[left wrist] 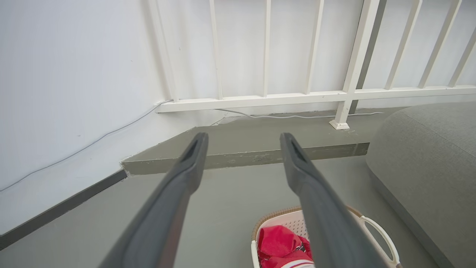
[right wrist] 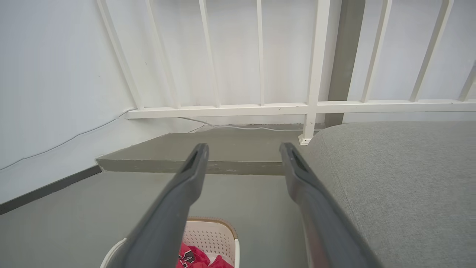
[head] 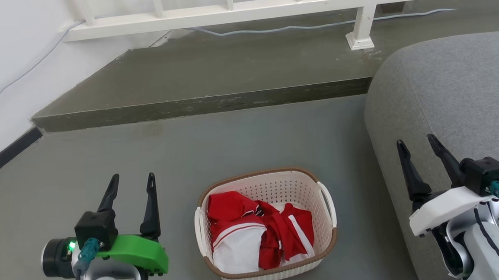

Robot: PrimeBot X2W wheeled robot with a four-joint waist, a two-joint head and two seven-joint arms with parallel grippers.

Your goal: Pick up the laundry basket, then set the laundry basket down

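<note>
On floor (head: 189, 148) between left gripper (head: 133, 176) and right gripper (head: 415, 139): basket (head: 278, 188), red-white clothes (head: 255, 226) inside. Both spread wide, empty. We reckon it light, stiff, slightly flexy; grab white side handles (head: 327, 200), one each.

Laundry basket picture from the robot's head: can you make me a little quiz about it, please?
1. True or false: the laundry basket hangs from a gripper.
2. What lies inside it? A) red and white clothes B) books C) shoes
3. Fill in: the left gripper and the right gripper are both ____.

Key: 1 false, it sits on the floor; 2 A; 3 open.
</note>
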